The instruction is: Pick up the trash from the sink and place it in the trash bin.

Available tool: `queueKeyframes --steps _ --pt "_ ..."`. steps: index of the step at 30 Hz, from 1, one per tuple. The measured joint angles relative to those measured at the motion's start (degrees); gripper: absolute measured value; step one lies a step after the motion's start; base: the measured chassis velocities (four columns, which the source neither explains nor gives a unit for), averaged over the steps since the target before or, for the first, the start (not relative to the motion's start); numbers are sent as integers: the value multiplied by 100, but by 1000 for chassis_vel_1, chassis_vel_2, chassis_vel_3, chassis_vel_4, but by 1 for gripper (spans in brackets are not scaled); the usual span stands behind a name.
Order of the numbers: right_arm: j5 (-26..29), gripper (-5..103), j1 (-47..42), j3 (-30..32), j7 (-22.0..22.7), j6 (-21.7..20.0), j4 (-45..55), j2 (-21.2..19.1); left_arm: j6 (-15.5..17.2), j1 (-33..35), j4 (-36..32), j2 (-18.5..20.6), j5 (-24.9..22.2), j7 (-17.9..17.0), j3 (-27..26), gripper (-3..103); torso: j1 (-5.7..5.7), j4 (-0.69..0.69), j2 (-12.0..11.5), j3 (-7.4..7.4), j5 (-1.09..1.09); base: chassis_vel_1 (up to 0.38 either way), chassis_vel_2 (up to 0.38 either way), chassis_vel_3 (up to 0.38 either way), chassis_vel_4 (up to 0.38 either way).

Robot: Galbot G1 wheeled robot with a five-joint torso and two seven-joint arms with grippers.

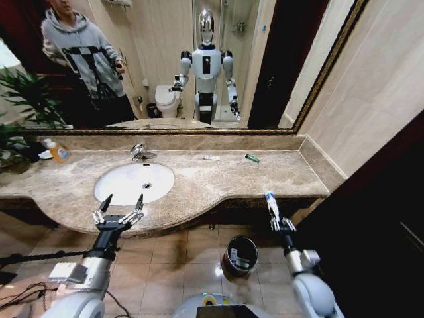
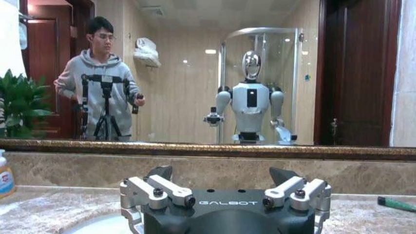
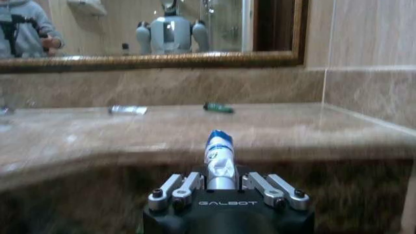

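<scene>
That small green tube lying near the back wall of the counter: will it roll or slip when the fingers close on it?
The green tube lies flat on polished marble, so a nudge would probably slide it or roll it. It looks small and slim, likely light, leaving little surface to pinch. The right gripper already holds a white tube.

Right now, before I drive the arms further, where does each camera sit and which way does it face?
Head view: up on the head, looking forward and down over the counter, sink and trash bin; both arms show, the left gripper open, the right gripper gripping a white tube.
Left wrist view: behind the left gripper, level with the counter, facing the mirror.
Right wrist view: behind the right gripper, facing counter and mirror.
Shared: the green tube in both wrist views.
</scene>
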Motion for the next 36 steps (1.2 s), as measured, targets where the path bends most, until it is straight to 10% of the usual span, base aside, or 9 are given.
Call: queueKeyframes --steps 15,36 --pt "-878 24 690 -567 -12 630 -2469 80 0 0 0 0 0 0 0 100 1 1 0 1 2 0 0 0 0" --pt "-1495 24 2994 -1015 -397 3 -6128 229 0 0 0 0 0 0 0 100 1 0 -1 1 1 0 0 0 0"
